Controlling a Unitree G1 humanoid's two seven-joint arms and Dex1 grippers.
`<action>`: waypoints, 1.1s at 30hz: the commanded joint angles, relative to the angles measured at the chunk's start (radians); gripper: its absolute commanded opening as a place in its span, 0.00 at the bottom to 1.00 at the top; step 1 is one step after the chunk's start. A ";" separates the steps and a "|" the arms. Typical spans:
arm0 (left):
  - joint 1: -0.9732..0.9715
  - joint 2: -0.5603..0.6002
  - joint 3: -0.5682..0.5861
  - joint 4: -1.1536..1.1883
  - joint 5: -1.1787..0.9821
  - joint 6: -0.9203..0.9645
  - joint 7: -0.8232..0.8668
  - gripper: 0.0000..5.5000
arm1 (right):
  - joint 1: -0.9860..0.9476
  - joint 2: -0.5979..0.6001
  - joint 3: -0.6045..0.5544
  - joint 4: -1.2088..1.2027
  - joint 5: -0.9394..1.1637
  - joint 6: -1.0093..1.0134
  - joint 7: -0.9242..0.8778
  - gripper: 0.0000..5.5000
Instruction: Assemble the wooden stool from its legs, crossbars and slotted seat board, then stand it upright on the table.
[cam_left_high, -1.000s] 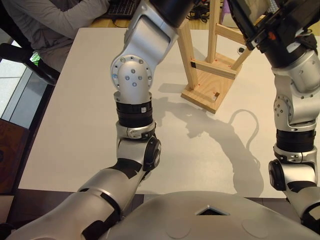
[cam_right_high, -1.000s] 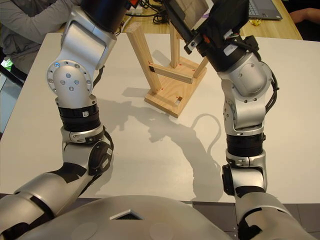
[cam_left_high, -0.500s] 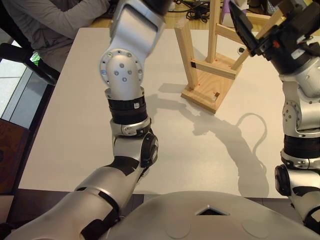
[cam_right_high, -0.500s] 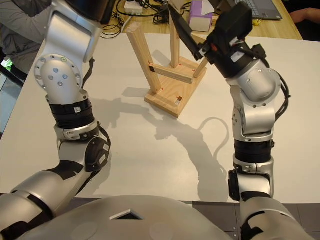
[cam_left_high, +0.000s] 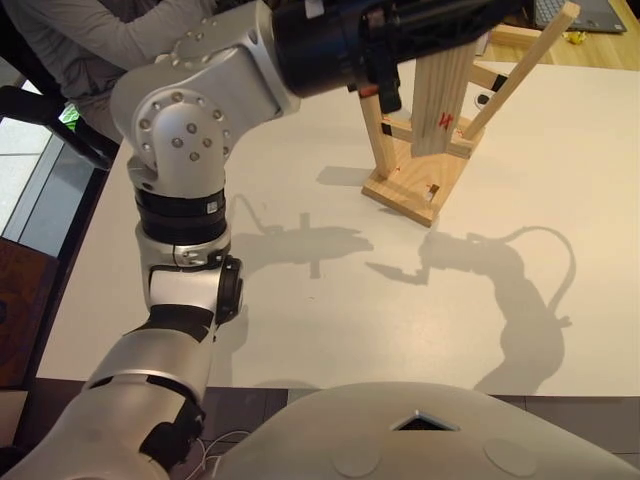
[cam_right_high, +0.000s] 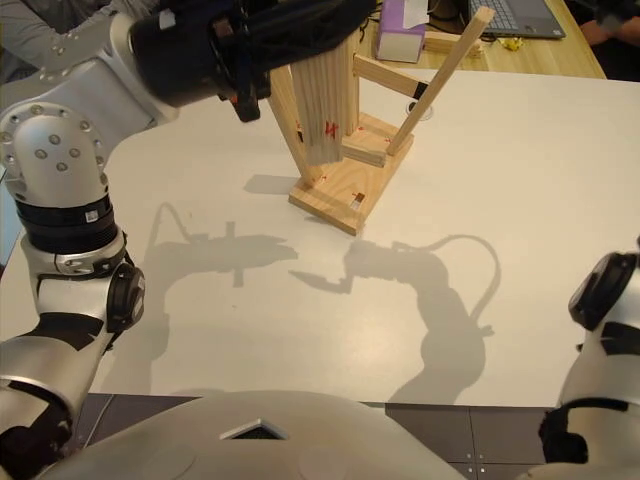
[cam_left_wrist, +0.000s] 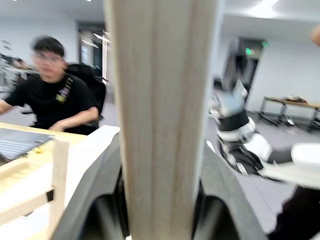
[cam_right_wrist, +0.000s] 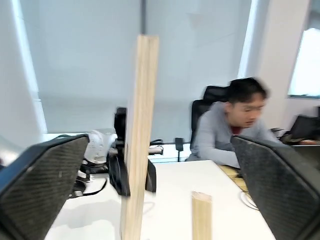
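Left wrist view: fingers clamp red-marked stool leg; right fingers spread, empty.

One wooden stool, one table, one purple box.

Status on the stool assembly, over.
Left end effector shut on a stool leg. Right end effector open, touching nothing. Stool seat-down on table, legs up, not yet upright.
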 joint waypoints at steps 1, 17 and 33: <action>-0.002 0.043 -0.050 -0.036 0.038 0.015 -0.073 0.18 | -0.102 0.049 0.025 0.035 0.040 0.103 0.006 0.97; 0.017 0.022 -0.091 -0.054 0.119 -0.013 -0.135 0.18 | -0.047 0.153 0.027 -0.092 0.101 0.281 -0.046 0.56; 0.023 -0.001 -0.087 -0.070 0.122 -0.013 -0.124 0.18 | -0.010 0.214 0.004 -0.163 0.111 0.257 -0.119 0.21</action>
